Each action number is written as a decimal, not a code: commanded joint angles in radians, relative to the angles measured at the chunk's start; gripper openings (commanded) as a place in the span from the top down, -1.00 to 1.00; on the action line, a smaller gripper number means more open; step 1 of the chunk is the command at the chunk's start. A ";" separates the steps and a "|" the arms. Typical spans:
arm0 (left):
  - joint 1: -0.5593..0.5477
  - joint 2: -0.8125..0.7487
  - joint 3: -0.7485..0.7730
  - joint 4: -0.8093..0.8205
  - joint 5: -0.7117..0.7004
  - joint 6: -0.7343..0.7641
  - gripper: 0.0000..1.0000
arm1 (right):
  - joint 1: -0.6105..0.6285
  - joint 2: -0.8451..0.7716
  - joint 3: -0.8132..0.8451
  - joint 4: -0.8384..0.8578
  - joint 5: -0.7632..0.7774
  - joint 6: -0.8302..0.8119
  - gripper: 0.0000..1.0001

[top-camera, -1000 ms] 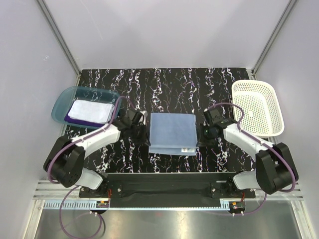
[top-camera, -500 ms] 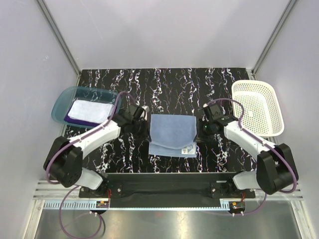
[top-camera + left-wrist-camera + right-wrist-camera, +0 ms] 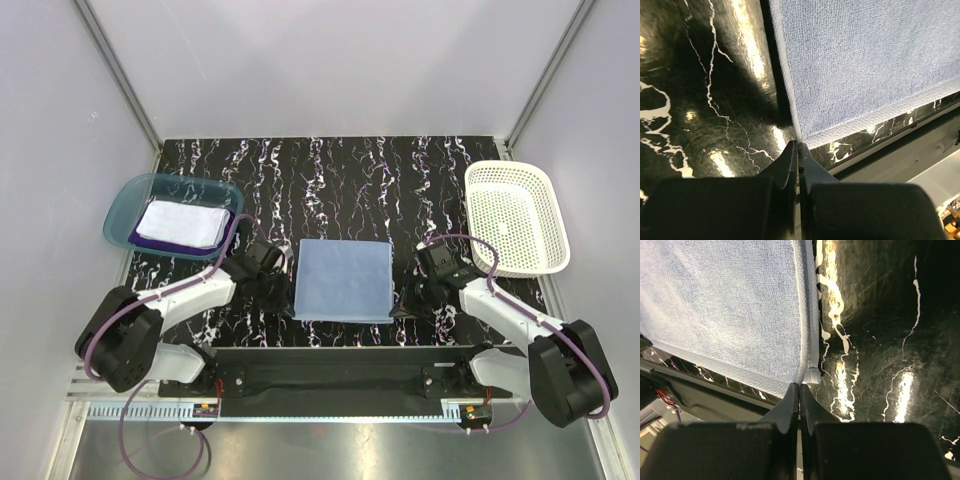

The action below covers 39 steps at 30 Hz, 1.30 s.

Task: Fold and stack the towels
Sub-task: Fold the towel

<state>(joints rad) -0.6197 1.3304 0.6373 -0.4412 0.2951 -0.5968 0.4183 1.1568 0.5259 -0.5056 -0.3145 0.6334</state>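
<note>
Since the left jaws and right jaws are both pressed shut with a near corner of the light blue towel (image 3: 343, 280) right at their tips (can't tell if any hem is actually pinched), I'd move both in step, low over the tabletop (image 3: 330, 170), so the fold comes out square.

A: Where's the blue towel (image 3: 343, 280)?
B: Flat, a neat rectangle, by the middle of the table's (image 3: 330, 170) near edge, between the arms.
A: Grippers?
B: Left gripper (image 3: 278, 288) just off its left side, right gripper (image 3: 413, 297) off its right. Both closed, seemingly at the near corners; the fingertips blur into the dark top.
A: The rest?
B: White towel (image 3: 182, 221) on purple towel (image 3: 139, 239) in the tray (image 3: 120, 205), at the left edge. Basket (image 3: 545, 210) at the right edge.
</note>
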 commanded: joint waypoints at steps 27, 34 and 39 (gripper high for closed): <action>0.034 0.183 0.330 -0.002 -0.025 0.146 0.24 | 0.002 -0.008 0.062 0.084 0.005 0.109 0.55; 0.141 0.459 0.568 0.024 0.038 0.190 0.27 | 0.002 0.141 0.048 0.141 0.118 0.094 0.63; 0.186 0.552 0.717 -0.045 0.046 0.238 0.28 | 0.002 0.136 0.193 0.049 0.198 0.014 0.61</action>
<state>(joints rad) -0.4488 1.8660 1.2587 -0.4648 0.3134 -0.4152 0.4183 1.3106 0.6044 -0.4492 -0.1997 0.7021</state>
